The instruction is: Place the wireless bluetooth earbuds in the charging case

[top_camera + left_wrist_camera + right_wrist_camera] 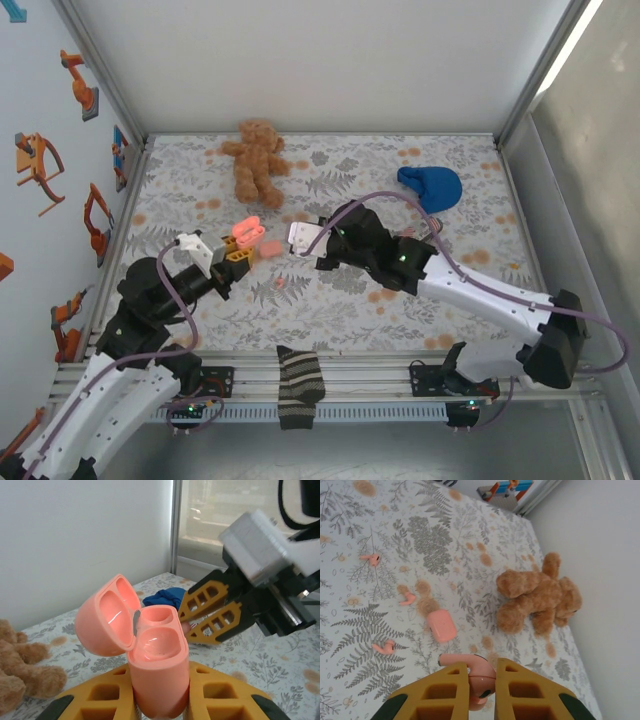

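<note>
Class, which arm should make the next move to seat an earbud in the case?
Right: right fingers pinch an earbud close beside the open case, which the left fingers hold.

Robot lab test cell: table boxed in by white panels (320,60) and aluminium frame posts (100,70); two robot arms (480,295) bolted to slotted rail (360,372) at near edge; robot-arm stickers (40,165) on left wall; floral cloth (350,170), teddy bear (257,158), sock (300,388) lying about; blurred bright pane (225,510) past post in left wrist view, possibly window
</note>
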Robot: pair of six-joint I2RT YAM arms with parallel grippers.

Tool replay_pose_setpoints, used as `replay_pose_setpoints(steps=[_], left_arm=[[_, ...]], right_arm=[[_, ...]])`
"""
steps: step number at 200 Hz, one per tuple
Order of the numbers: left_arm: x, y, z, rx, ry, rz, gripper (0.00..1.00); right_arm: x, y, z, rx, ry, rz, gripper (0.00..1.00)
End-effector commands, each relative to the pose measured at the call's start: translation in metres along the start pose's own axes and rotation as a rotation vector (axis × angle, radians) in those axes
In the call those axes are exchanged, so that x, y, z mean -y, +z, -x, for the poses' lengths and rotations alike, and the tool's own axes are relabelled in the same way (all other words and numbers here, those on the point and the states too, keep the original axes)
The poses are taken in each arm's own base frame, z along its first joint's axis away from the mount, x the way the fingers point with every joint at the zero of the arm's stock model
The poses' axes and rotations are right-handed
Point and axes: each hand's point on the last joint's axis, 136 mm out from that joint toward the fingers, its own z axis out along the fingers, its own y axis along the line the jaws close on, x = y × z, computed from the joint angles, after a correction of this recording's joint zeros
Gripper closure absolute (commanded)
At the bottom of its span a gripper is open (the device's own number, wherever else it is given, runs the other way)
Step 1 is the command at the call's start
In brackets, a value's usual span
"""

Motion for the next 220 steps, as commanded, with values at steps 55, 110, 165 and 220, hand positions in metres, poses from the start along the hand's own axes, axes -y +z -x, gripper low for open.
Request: replay_pose_setpoints(steps=[55, 110, 165, 220], left_arm=[[0.019, 0.032, 0.007, 0.07, -0.089, -0.177, 0.8], [0.027, 0.047, 0.008, 0.064, -0.108, -0.26, 0.81], [0.035, 0.051, 0.011, 0.063, -0.098, -0.32, 0.81], [0.039, 0.051, 0.008, 0.052, -0.078, -0.346, 0.81]], right_arm=[[0.039, -0.049, 0.049, 0.143, -0.084, -0.118, 0.87], [0.043, -0.066, 0.078, 0.223, -0.163, -0.135, 0.87], [0.036, -0.064, 0.093, 0.245, -0.237, -0.12, 0.87], [0.025, -0.056, 0.101, 0.253, -0.279, -0.078, 0.87]])
